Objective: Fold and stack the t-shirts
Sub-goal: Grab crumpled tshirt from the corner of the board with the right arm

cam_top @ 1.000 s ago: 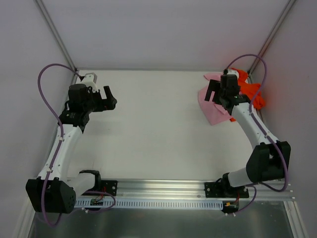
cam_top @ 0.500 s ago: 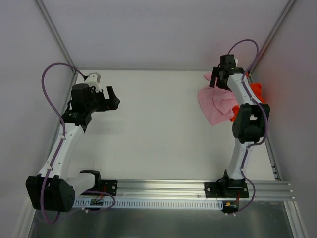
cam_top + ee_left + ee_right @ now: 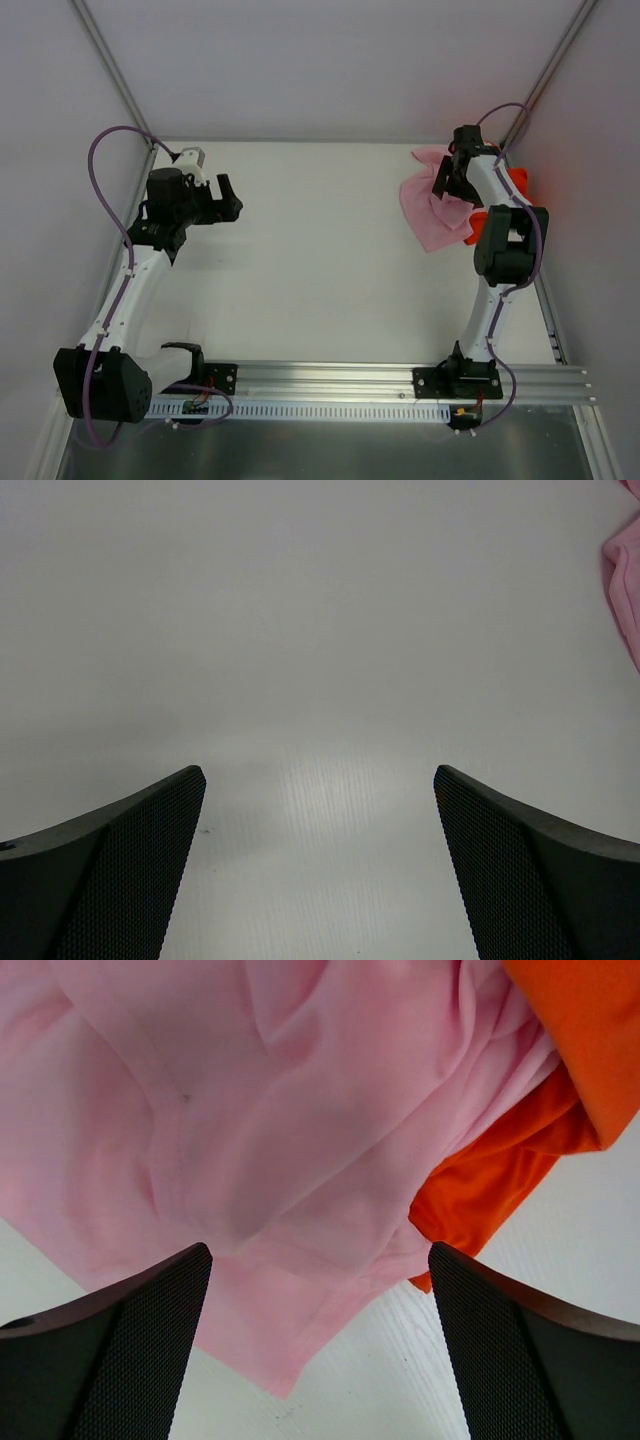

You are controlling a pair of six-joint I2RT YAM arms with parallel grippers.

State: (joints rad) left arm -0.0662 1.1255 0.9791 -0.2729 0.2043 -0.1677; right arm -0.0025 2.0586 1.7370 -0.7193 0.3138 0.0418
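Reaching for a first grasp, I'd judge; nothing was folded.
Top: pink t-shirt [image 3: 428, 215] lay crumpled against orange t-shirt [image 3: 516, 182] at far right of counter [image 3: 320, 260]. Right end effector [image 3: 447, 180] hung above them, left end effector [image 3: 226, 200] well apart.
Left wrist: jaws wide, empty.
Right wrist: jaws wide over pink cloth, holding nothing.
Next probably needs a pinch on a pink edge.

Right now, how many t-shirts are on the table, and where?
2. The pink t-shirt lies crumpled at the far right corner of the table. The orange t-shirt is bunched against it, nearer the right edge, partly hidden by the right arm. Others could lie underneath.
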